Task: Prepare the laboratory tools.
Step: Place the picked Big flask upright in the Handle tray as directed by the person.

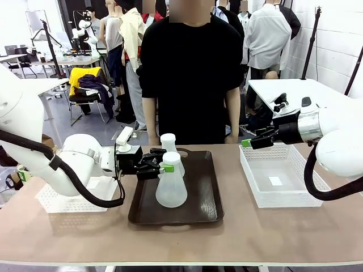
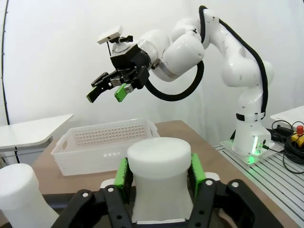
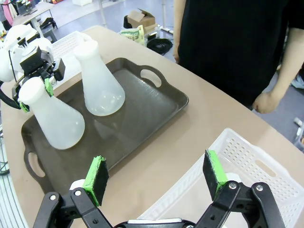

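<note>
Two frosted white flasks stand upright on the dark brown tray [image 1: 207,187]. The nearer flask [image 1: 171,184] has my left gripper [image 1: 164,166] around its neck. In the left wrist view the green pads [image 2: 122,178] sit tight against both sides of that neck [image 2: 159,190]; I cannot tell whether they press it. The farther flask [image 1: 169,141] stands free just behind, also seen as flask [image 3: 99,85]. My right gripper [image 1: 247,143] hovers open and empty above the left side of the right basket [image 1: 281,175], its pads [image 3: 97,178] far apart.
A person in black stands at the table's far side, one hand [image 3: 266,100] hanging by the edge. A second white mesh basket [image 1: 68,198] lies at the left under my left arm. Bare tabletop runs along the near edge in front of the tray.
</note>
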### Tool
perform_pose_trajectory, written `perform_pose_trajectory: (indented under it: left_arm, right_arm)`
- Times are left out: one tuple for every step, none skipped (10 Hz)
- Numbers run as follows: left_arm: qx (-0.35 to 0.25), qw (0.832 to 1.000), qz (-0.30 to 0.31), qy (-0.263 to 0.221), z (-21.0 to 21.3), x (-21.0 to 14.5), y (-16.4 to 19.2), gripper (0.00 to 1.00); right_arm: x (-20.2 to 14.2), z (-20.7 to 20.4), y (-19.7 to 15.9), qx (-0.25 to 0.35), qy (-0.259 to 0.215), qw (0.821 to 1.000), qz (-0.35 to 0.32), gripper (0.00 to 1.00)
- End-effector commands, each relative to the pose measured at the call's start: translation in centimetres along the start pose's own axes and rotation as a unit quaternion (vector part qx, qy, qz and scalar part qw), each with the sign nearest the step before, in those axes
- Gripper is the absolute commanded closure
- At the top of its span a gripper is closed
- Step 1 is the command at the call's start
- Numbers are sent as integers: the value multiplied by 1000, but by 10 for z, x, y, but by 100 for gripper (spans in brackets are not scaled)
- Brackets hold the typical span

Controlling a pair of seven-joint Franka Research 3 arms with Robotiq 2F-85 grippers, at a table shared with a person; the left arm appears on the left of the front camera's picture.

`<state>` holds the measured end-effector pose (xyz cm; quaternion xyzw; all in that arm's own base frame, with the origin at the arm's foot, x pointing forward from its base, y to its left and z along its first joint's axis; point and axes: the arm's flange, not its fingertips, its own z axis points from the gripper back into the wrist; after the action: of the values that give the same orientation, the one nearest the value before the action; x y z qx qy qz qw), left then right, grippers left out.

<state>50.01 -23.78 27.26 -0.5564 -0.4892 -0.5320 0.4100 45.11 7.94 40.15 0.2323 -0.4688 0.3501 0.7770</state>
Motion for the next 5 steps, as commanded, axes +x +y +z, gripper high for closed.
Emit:
perform_pose_trajectory:
  left_arm:
    - [1,1000,8,0,-2,4,4,4]
    - [1,1000,10,1,-2,4,3,0]
    - [0,1000,12,7,-3,4,1,0]
    - [9,1000,11,15,-4,4,0,0]
    - [1,999,18,27,-3,4,0,0]
  right_arm:
    - [2,3,1,-1,-2,1000,-3,0]
    - [2,3,1,-1,-2,1000,-3,0]
    - [2,3,1,-1,-2,1000,-3,0]
    - [2,3,1,-1,-2,1000,-3,0]
    - [2,3,1,-1,-2,1000,-3,0]
